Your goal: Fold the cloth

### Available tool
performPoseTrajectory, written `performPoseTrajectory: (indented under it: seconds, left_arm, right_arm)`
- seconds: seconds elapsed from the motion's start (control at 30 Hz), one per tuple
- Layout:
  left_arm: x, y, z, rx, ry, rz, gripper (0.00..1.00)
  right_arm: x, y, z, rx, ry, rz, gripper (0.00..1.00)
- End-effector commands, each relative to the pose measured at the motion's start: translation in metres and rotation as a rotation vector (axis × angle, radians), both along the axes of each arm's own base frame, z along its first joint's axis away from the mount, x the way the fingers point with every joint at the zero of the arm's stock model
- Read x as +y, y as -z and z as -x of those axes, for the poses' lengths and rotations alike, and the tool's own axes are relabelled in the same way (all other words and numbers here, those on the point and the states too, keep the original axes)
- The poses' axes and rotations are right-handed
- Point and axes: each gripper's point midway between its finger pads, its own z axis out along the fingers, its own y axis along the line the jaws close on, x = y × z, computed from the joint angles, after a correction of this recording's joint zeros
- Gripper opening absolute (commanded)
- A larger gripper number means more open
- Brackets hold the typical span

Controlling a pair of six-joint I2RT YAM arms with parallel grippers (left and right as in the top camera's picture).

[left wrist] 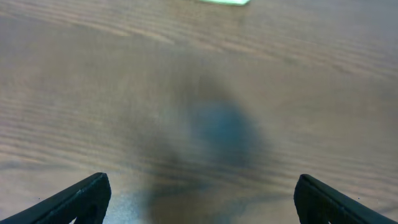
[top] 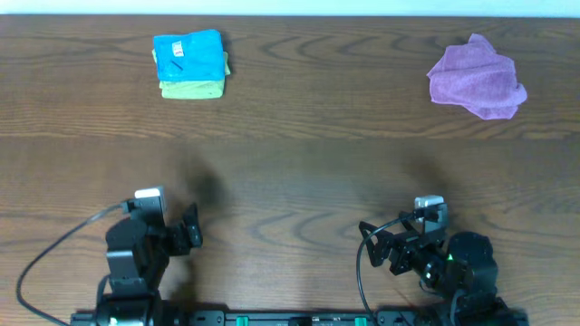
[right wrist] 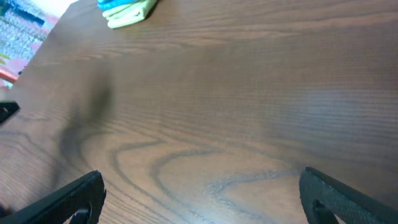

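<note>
The purple cloth (top: 478,76) lies near the far right corner of the desk. It is a soft, fuzzy fabric, crumpled into a lumpy heap with loose folds and an uneven outline. Toward the far left corner sits a neat squarish stack (top: 189,63), a bright blue cloth folded flat on a yellow-green one whose edge shows beneath. The desk (top: 299,172) is dark brown wood-grain with long wavy streaks and a dull sheen.

Both arms are at the near edge, well apart from either cloth. The left gripper (left wrist: 200,198) is spread wide, its black, wedge-shaped fingers (left wrist: 84,198) at the corners of the wrist view with only bare wood between them. The right gripper (right wrist: 202,196) is parted just as widely and also holds nothing.
</note>
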Motion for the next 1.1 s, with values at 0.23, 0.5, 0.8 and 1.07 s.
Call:
performPoseTrajectory:
  seconds: [0.23, 0.5, 0.8, 1.07]
  left_arm:
    - [0.000, 0.027, 0.007, -0.038, 0.011, -0.013, 0.95]
    - [0.000, 0.021, 0.006, -0.101, 0.047, -0.068, 0.95]
    - [0.000, 0.005, 0.004, -0.188, 0.075, -0.121, 0.96]
    - [0.000, 0.005, 0.004, -0.186, 0.076, -0.124, 0.95]
  right_arm:
    - [-0.003, -0.001, -0.001, 0.001, 0.019, -0.005, 0.99]
    - [-0.003, -0.001, -0.001, 0.000, 0.019, -0.005, 0.99]
    - [-0.003, -0.001, -0.001, 0.001, 0.019, -0.005, 0.99]
    - [-0.003, -0.001, -0.001, 0.001, 0.019, -0.005, 0.99]
